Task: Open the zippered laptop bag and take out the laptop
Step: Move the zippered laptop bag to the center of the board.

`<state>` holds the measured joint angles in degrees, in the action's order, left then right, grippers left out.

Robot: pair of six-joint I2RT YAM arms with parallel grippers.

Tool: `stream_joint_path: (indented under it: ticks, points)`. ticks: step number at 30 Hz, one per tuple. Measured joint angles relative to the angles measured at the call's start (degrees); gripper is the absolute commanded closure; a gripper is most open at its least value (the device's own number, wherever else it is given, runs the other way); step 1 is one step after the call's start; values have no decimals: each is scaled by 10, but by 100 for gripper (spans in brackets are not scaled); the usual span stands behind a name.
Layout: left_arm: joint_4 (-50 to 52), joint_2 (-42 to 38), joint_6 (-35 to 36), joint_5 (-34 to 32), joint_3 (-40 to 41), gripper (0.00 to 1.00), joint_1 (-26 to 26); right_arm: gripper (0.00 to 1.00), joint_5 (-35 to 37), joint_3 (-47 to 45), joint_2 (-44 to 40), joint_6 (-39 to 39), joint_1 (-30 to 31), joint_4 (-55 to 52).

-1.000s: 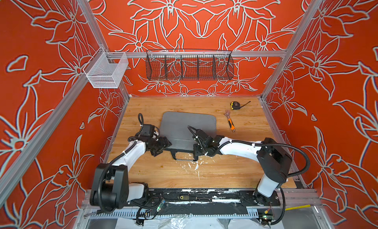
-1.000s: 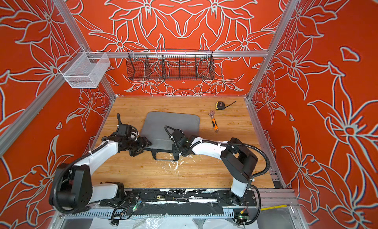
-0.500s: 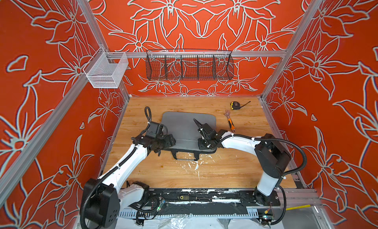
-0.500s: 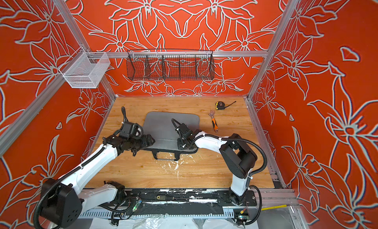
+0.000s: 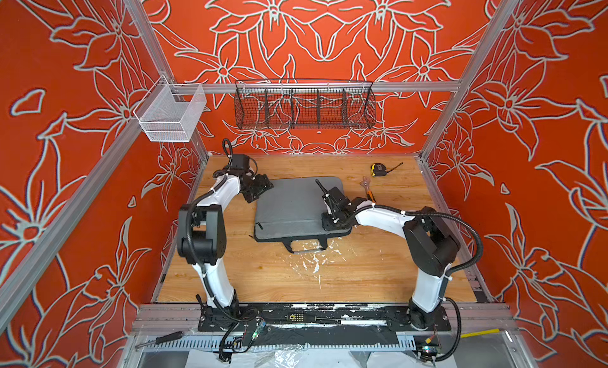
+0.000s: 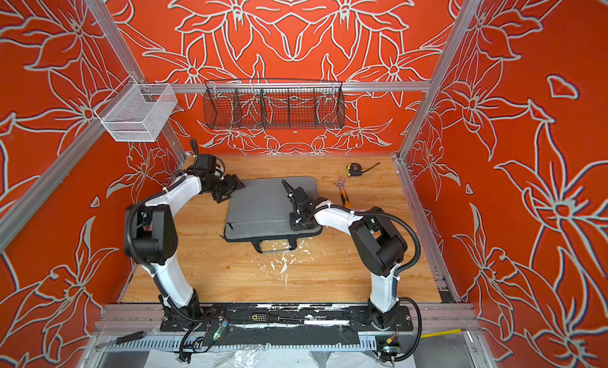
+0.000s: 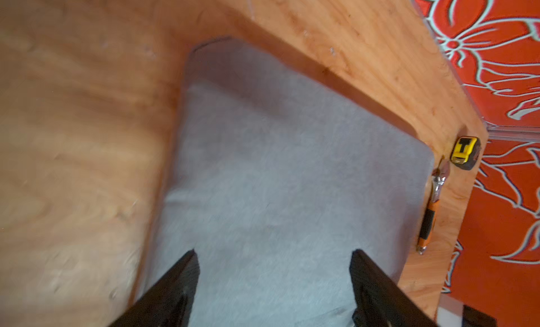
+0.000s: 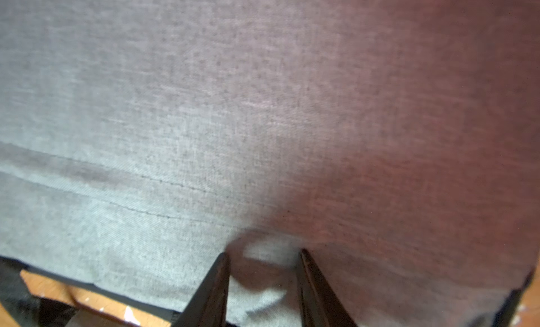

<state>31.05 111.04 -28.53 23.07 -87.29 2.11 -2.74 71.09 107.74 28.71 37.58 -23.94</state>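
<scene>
Two hands at the bag, which looks closed.
My left hand [image 7: 273,254] hangs spread wide over the far-left corner of the zippered laptop bag [image 5: 289,205]. The bag lies flat mid-surface [image 5: 296,277], handles [image 5: 306,248] on the near side. I can't see the laptop; presumably it's inside. My right hand [image 8: 264,252] has its jaws part-way apart, tips on puckered fabric by the near-right corner. I fear pinching cloth instead of the zipper pull and dragging the unpinned bag.

Lab cell: aluminium frame [image 5: 411,86], wire basket [image 5: 304,108]
</scene>
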Motion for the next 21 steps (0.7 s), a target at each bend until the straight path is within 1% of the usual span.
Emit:
stream_joint_path:
  ticks: [3,6,8,10,14,16,18,20,21]
  points:
    - [6,81,0,19,-89,20,6,59,11,15,9,-13,-4,-10]
    - [13,145,-1,29,-157,22,15,59,17,25,17,-25,-8,-18]
    - [23,183,-1,34,-206,27,20,59,19,32,22,-31,-12,-21]
    - [39,229,-2,43,-273,31,23,59,19,37,26,-36,-19,-21]
    - [70,306,-1,58,-390,32,26,59,19,47,34,-41,-32,-20]
    - [83,329,0,63,-417,36,26,59,19,54,38,-42,-36,-22]
    - [96,337,1,69,-420,39,26,59,18,61,42,-43,-37,-26]
    - [94,335,2,71,-400,39,26,59,18,68,47,-44,-38,-33]
    - [83,325,2,73,-377,39,26,59,18,73,50,-45,-38,-37]
